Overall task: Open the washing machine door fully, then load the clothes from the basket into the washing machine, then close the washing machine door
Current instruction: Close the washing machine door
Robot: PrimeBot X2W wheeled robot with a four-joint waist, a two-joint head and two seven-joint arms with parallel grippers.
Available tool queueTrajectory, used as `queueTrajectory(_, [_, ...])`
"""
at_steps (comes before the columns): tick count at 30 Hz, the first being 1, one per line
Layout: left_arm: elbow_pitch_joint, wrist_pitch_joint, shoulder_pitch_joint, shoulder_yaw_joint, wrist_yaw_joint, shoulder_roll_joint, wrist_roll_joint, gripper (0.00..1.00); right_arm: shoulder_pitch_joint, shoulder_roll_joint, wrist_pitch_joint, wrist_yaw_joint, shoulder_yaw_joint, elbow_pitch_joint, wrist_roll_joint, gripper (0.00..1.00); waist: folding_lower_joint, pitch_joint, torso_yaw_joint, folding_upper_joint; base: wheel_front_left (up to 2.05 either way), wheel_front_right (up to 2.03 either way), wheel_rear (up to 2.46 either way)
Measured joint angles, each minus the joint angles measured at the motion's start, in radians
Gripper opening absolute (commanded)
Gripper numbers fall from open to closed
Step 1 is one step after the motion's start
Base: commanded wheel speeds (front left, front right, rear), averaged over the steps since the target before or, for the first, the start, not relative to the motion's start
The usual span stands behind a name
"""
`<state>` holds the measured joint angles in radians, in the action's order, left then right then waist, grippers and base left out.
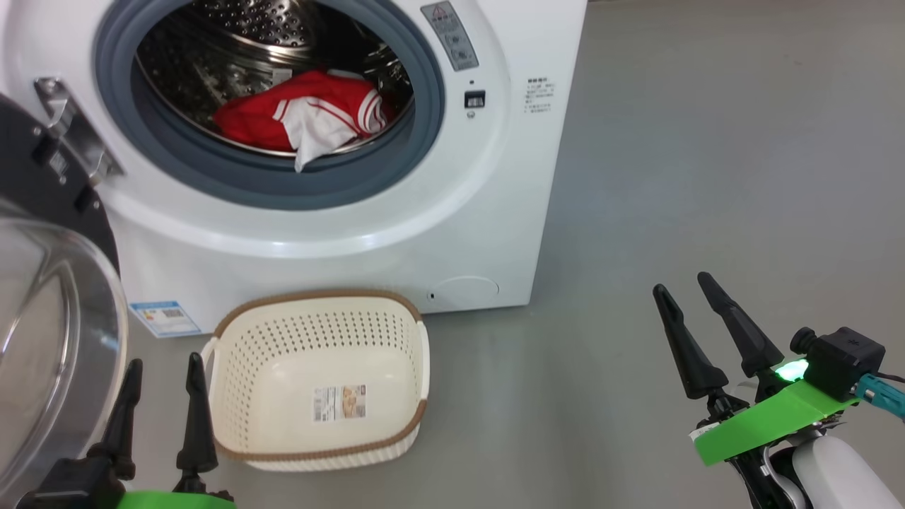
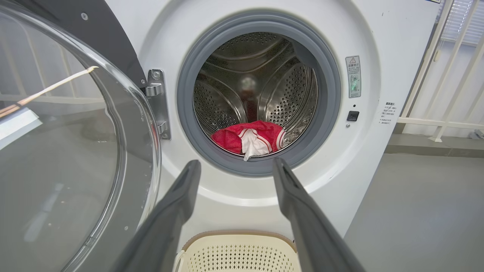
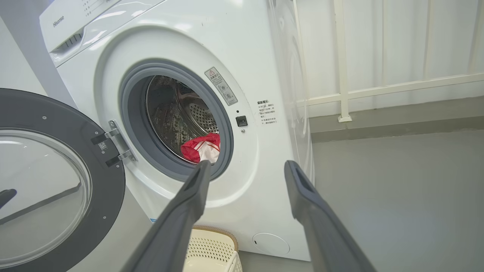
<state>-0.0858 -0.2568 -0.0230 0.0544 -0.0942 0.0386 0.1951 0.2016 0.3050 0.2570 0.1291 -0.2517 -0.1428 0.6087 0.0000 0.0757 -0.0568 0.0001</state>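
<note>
Clothes (image 1: 311, 116): red garment lies in the drum (image 1: 233, 42), white flap draped onto the grey ring (image 1: 283, 187).
Door (image 1: 49, 339): swung wide beside my left tool (image 1: 164, 360); I fear it pinching that flap when it closes.
Tools: right tool (image 1: 682, 283) and left both spread, empty.
Basket (image 1: 318, 293): empty, on the floor.

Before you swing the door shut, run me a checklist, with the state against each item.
1. Basket emptied: ok, just a sticker inside.
2. Clothes in the drum: ok.
3. Clothes clear of the seal: not ok, a white flap droops over the drum lip.
4. Door free to swing: cannot tell, the basket stands below its path.
5. Left jaws free: ok, open and empty, beside the door.
6. Right jaws free: ok, open and empty.
</note>
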Motion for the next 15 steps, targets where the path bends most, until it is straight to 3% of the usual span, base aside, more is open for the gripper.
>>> queueTrajectory(7, [0.005, 0.000, 0.003, 0.000, -0.006, 0.000, 0.000, 1.00, -0.001, 0.003, 0.000, 0.000, 0.000, 0.000, 0.000, 1.00, 0.0000, -0.003, 0.001, 0.0000, -1.05, 1.05, 0.00])
queueTrajectory(15, [0.004, 0.000, 0.003, 0.000, -0.007, 0.000, 0.000, 1.00, -0.002, 0.005, 0.000, 0.000, 0.000, 0.000, 0.000, 1.00, 0.0000, -0.001, 0.002, 0.0000, -0.15, 0.15, 0.00])
